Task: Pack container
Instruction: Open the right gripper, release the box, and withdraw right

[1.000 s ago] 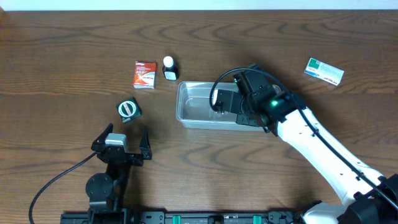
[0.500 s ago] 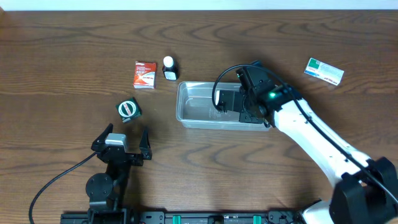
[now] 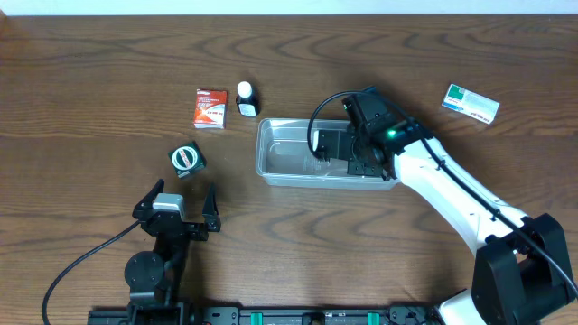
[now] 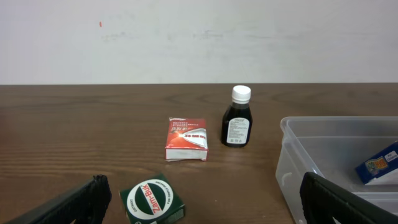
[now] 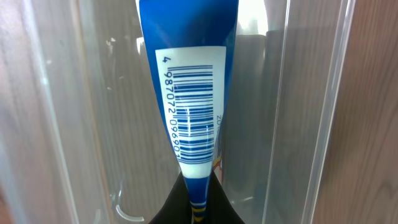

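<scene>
Your right arm [image 3: 452, 194] reaches in from the near right, its wrist tipped down so the right gripper [image 3: 332, 147] dips into the right half of the container [image 3: 271, 162]. In its wrist view that gripper [image 5: 198, 202] is pinched tight on the narrow end of a blue pack [image 5: 189, 93], with the barcode label facing the camera and clear walls on both sides. Your left arm [image 3: 149, 271] sits low at the near left, with the green box just ahead of its fingers. The left gripper [image 3: 178, 208] is spread wide with nothing in it.

From overhead, the wrist hides the right fingertips and the pack. The left wrist view shows only two dark fingertips [image 4: 74, 202] at the bottom and cuts the container [image 4: 292, 168] off at the right edge, so only a corner of the pack [image 4: 376, 165] shows. You cannot tell whether the pack touches the floor.

The container is a clear, shallow, rectangular tub with rounded corners and a rim. It lies lengthwise mid-table, near the bottle [image 3: 246, 97].
</scene>
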You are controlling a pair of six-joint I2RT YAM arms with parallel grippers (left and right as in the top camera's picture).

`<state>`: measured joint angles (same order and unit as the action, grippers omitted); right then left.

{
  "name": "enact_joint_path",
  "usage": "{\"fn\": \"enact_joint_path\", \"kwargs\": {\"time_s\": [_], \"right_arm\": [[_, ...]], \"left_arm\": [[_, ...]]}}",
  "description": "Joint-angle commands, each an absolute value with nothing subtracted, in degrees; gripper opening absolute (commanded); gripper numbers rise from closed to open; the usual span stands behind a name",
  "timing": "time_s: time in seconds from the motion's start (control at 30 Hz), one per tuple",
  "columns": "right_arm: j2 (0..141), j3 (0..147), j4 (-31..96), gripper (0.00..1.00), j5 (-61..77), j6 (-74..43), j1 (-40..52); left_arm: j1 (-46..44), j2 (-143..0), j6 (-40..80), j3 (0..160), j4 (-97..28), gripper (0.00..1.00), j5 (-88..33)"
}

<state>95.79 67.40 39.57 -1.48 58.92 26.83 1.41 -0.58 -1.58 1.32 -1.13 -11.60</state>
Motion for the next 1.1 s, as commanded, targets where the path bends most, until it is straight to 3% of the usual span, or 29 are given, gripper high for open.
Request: {"fn": "enact_joint_path", "kwargs": {"time_s": [0.0, 0.57, 0.67, 1.07], "right_arm": [[96.4, 67.3, 39.4, 0.01, -0.9, 59.7, 25.9], [96.6, 67.3, 38.2, 0.02, 0.7, 59.5, 24.1], [96.6, 67.3, 37.4, 0.26, 0.7, 56.8, 23.6], [96.6, 67.3, 37.2, 0.44, 0.6, 55.8, 23.2]], "left_arm": [[1.7, -0.2, -2.3, 0.2, -3.0, 0.98, -11.9], [1.7, -0.2, -2.3, 0.2, -3.0, 0.98, -11.9], [1.7, -0.2, -2.3, 0.2, -3.0, 0.98, -12.0], [1.7, -0.2, -2.3, 0.2, -3.0, 0.98, -11.9]]}}
